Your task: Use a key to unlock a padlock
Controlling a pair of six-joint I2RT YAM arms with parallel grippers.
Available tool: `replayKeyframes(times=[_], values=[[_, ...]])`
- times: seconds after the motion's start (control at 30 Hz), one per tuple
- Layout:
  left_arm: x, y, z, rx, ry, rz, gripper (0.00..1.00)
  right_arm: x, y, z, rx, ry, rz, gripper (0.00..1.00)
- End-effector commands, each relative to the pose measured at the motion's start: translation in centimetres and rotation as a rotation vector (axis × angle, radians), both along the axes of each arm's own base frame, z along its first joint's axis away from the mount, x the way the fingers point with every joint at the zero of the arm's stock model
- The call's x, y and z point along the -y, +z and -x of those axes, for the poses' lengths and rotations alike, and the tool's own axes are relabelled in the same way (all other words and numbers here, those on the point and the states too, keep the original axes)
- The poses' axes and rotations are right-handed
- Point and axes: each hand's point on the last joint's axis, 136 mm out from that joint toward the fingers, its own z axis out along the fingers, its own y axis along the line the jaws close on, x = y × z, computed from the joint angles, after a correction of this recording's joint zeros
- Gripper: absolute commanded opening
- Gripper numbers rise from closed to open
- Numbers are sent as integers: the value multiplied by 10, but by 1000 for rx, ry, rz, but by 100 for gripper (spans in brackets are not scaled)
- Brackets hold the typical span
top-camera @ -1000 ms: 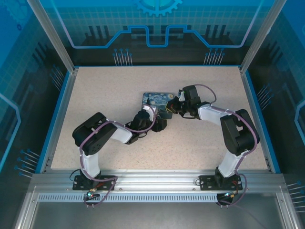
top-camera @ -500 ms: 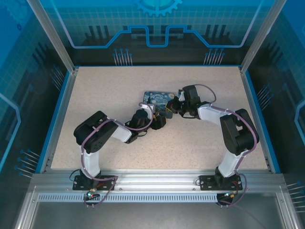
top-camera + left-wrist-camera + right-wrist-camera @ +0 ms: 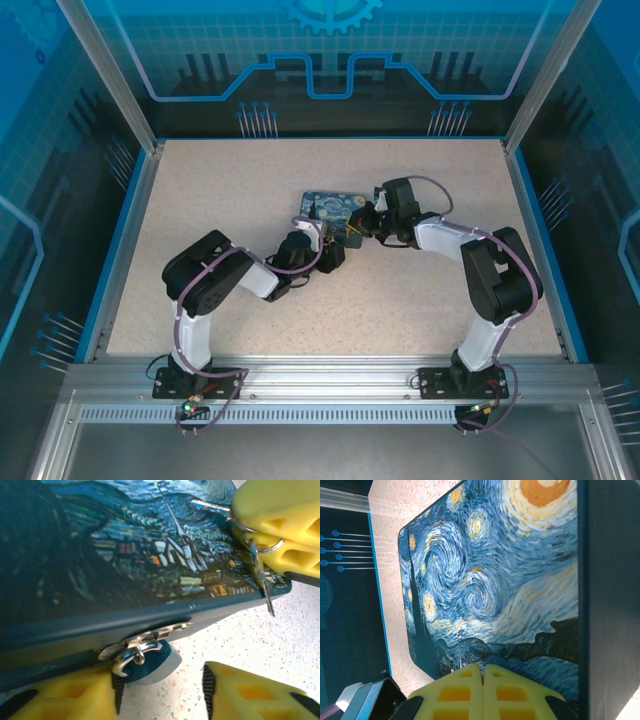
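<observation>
The small blue-grey padlock (image 3: 150, 662) hangs by its shackle from the metal hasp (image 3: 150, 636) on the front edge of the painting-print box (image 3: 100, 555). My left gripper (image 3: 161, 692) straddles it, open. The left pad touches the padlock and the right pad stands apart from it. My right gripper (image 3: 482, 672) is shut, hovering over the box lid (image 3: 495, 580). In the left wrist view its yellow fingers (image 3: 280, 515) pinch a key ring from which the thin key (image 3: 261, 575) hangs over the box corner. From above, both grippers (image 3: 335, 250) (image 3: 362, 228) meet at the box (image 3: 330, 205).
The box lies mid-table on the speckled tabletop (image 3: 250, 180). Blue rails (image 3: 120, 240) and glass walls border the table. A second key (image 3: 210, 506) on the ring lies across the lid.
My left gripper has crept closer to the box front and its jaws have narrowed round the padlock. The right gripper stays shut in place.
</observation>
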Motion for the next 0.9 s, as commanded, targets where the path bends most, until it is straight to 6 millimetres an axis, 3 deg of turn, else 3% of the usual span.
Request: replayKeyframes(times=[0.0, 0.37, 0.7, 0.87], values=[[6, 10, -8, 32, 7, 46, 41, 1, -8, -3, -25, -14, 14, 0], [-5, 15, -12, 46, 103, 150, 45, 0, -8, -4, -24, -12, 17, 0], [0, 34, -3, 63, 75, 224, 43, 0, -11, -4, -27, -11, 17, 0], [3, 34, -1, 57, 69, 225, 41, 0, -11, -3, -30, -10, 16, 0]])
